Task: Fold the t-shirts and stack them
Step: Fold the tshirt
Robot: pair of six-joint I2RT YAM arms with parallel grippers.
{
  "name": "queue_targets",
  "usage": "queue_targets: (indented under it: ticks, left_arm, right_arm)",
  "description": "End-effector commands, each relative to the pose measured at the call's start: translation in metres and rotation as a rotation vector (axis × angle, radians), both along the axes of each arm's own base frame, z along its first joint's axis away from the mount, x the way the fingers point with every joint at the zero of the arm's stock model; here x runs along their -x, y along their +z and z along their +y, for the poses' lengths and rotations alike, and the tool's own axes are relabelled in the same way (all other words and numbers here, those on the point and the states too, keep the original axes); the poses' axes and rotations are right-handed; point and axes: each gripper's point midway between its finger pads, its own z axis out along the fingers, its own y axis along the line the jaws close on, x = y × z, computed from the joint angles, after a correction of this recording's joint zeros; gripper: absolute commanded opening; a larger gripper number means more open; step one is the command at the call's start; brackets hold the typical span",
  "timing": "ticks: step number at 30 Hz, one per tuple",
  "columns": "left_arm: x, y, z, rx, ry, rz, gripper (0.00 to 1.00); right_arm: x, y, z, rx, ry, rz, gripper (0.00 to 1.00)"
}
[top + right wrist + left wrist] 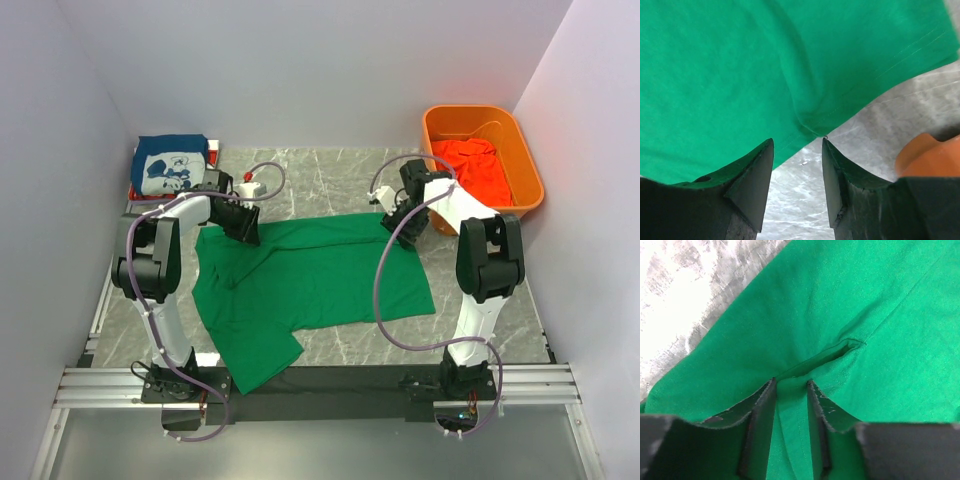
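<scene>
At table centre, green tee lies spread. Left gripper, 10 o'clock, straddles a fold; grip indeterminate. Right gripper, 2 o'clock, hangs released over hem.

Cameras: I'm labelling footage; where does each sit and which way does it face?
Top external: above, behind the arm bases, looking down on the grey marbled table; left arm and right arm visible.
Left wrist: on the left arm, looking past the left hand at the bright green cloth t-shirt.
Right wrist: past the right hand at the t-shirt's edge, table, orange plastic bin.
All share the t-shirt.
</scene>
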Motion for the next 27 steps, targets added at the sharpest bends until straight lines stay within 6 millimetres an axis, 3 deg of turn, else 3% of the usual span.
queue_targets:
  ticks: [1,10,13,19,27]
  left_arm:
    - [-0.004,0.015,-0.007,0.032,-0.032,-0.041,0.34]
    - [0.001,0.020,-0.011,0.061,-0.057,-0.038,0.09]
    - [0.003,0.027,-0.014,0.079,-0.073,-0.048,0.01]
    - [0.019,0.058,-0.023,0.144,-0.139,-0.078,0.01]
    - [0.063,0.074,-0.036,0.182,-0.225,-0.036,0.01]
  right_arm:
    - [-0.008,-0.003,-0.008,0.058,0.039,-0.055,0.50]
    - [-0.031,-0.018,-0.014,0.127,0.028,-0.137,0.45]
    - [-0.032,-0.019,-0.013,0.133,0.040,-0.136,0.36]
    - [-0.035,-0.013,-0.011,0.131,0.055,-0.157,0.00]
    - [-0.046,0.005,-0.013,0.125,0.049,-0.232,0.00]
